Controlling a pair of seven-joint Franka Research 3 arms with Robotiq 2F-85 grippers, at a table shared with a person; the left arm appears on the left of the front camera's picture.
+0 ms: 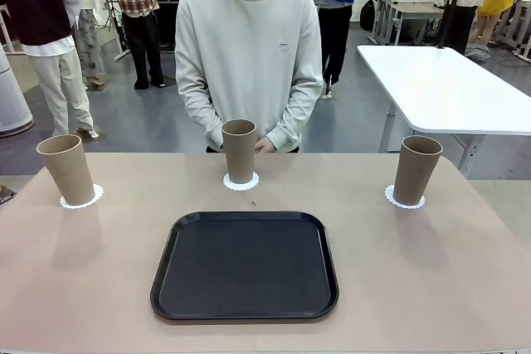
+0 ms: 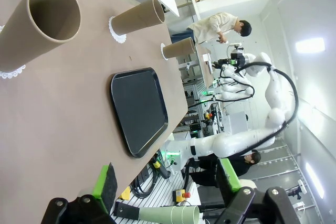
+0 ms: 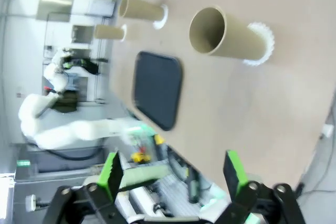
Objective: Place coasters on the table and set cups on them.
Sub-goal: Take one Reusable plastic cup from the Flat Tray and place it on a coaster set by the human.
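Front view: three cups (image 1: pixel 240 150) stand on coasters (image 1: pixel 241 181); the person's hands (image 1: pixel 264 146) rest at twelve o'clock. Both wrists' jaws are spread, empty.

Floor: was grey and smooth (image 1: pixel 149 122), with people standing on it at the far side.
Furniture: a white table (image 1: pixel 448 89) stood at the right; more desks (image 1: pixel 406 7) were behind it.
Light: was bright and even.
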